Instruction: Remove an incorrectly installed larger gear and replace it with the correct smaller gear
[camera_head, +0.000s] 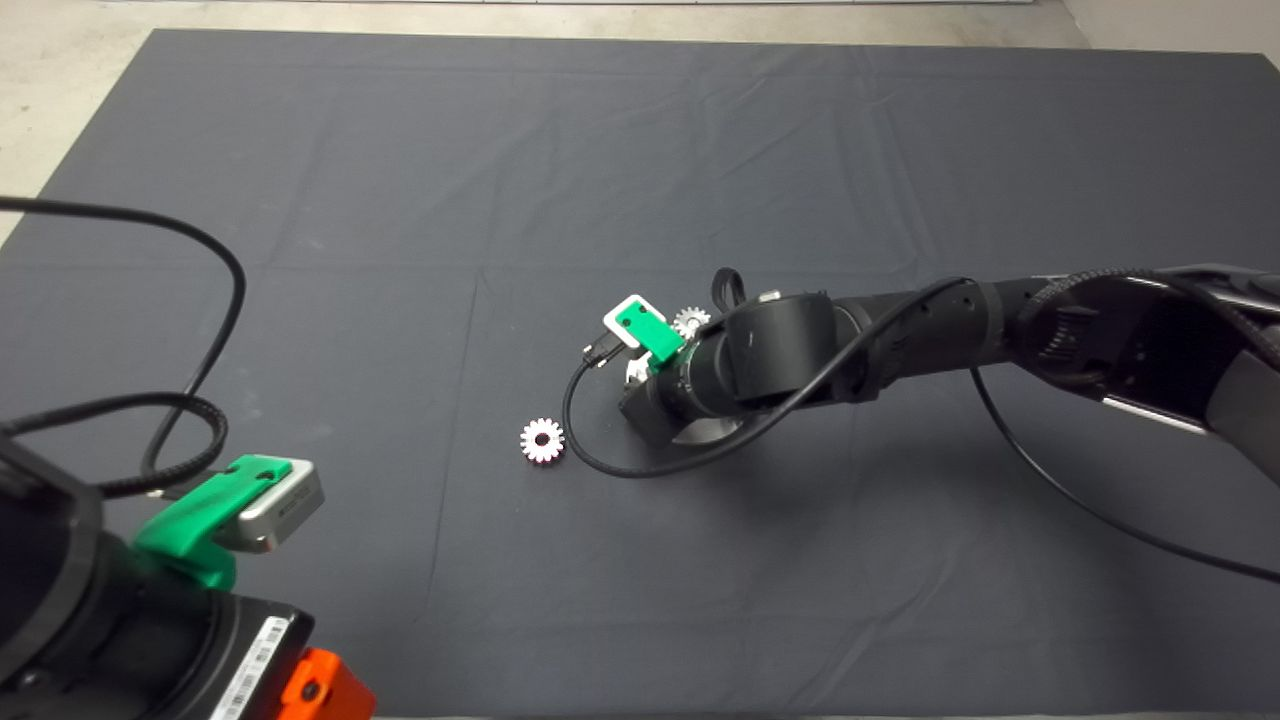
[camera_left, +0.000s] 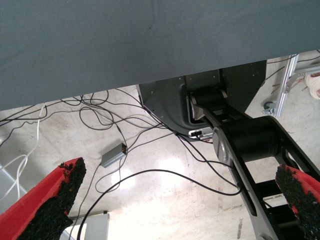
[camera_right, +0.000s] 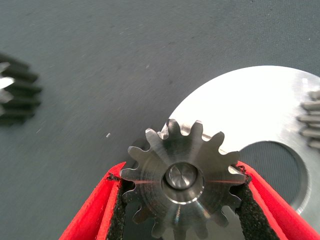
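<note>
My right gripper (camera_right: 182, 200) is shut on the larger gear (camera_right: 182, 177), a dull grey steel gear with flared teeth. Its pads (camera_right: 117, 215) press the gear's two sides. The gear sits on a pin at the edge of a round silver plate (camera_right: 260, 110). In the head view the right arm hides most of this plate (camera_head: 705, 432). The smaller gear (camera_head: 542, 440), bright silver-white with a round centre hole, lies flat on the mat left of the plate, and shows again at the picture's edge in the right wrist view (camera_right: 15, 90). My left gripper (camera_left: 175, 200) is parked at the lower left, open and empty.
Another bright gear (camera_head: 690, 321) sits at the plate's far side, its teeth just visible (camera_right: 311, 120). The right arm's black cable (camera_head: 640, 468) loops over the mat between plate and loose gear. The left wrist view shows floor, cables and the robot base beyond the mat.
</note>
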